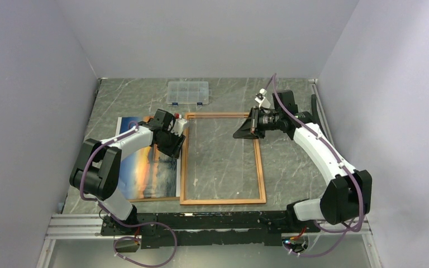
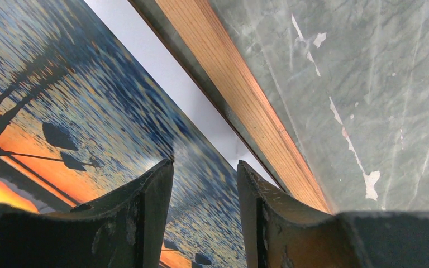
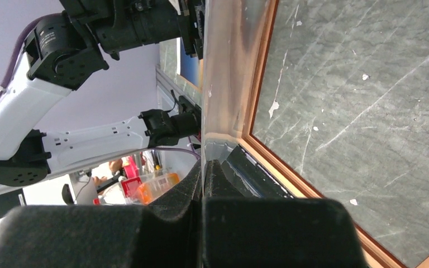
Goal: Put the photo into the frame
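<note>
OK, overhead: frame (image 1: 223,200) lies flat on the bench (image 1: 290,162), wood-coloured side up. The photo (image 1: 145,167) is picture-up just beside its left rail, not in it. Overhead hides the left tips. Left wrist view fills that in: left pincer (image 2: 204,170) roughly half open over the photo's right edge, print visible through the gap, nothing clamped. Right wrist view: right pincer (image 3: 203,167) fully closed high above the frame, possibly nipping something thin and glossy, can't confirm.

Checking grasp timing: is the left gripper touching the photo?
Cannot tell. The left wrist view shows the left gripper open over the edge of the photo, but neither contact nor gap is plain; the top view is blocked.
</note>
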{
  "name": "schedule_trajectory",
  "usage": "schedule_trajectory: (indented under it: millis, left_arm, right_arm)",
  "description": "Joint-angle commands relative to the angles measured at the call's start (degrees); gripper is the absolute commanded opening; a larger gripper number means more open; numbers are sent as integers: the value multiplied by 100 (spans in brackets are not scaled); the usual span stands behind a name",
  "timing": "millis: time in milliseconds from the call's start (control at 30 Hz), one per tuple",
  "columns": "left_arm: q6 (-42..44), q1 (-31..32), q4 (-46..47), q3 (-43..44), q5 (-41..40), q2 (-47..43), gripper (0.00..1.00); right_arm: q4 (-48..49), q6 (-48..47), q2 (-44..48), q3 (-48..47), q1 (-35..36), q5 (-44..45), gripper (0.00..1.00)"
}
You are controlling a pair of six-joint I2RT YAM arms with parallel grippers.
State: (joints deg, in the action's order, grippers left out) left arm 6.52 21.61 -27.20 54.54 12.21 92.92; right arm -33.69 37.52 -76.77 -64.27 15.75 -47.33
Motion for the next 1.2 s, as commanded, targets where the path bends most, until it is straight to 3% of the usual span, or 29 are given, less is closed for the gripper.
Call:
schedule_trajectory:
  millis: [0, 567, 733, 900, 1167]
  left_arm:
    - [-64, -7, 109, 30, 109, 2, 51]
    - [-12, -7, 144, 4, 105, 39, 45]
    - [28, -7, 137, -15, 144, 79, 38]
    - [44, -7, 134, -4, 218, 121, 21]
    - [7, -16, 136, 30, 206, 164, 19]
  right_arm:
    - [138, -161, -164, -173, 51, -285, 0]
    - [234, -248, -575, -350, 51, -432, 0]
    - [429, -131, -632, -308, 51, -526, 0]
    - [563, -35, -686, -338, 58, -611, 0]
    - [709, 23, -698, -354, 161, -690, 0]
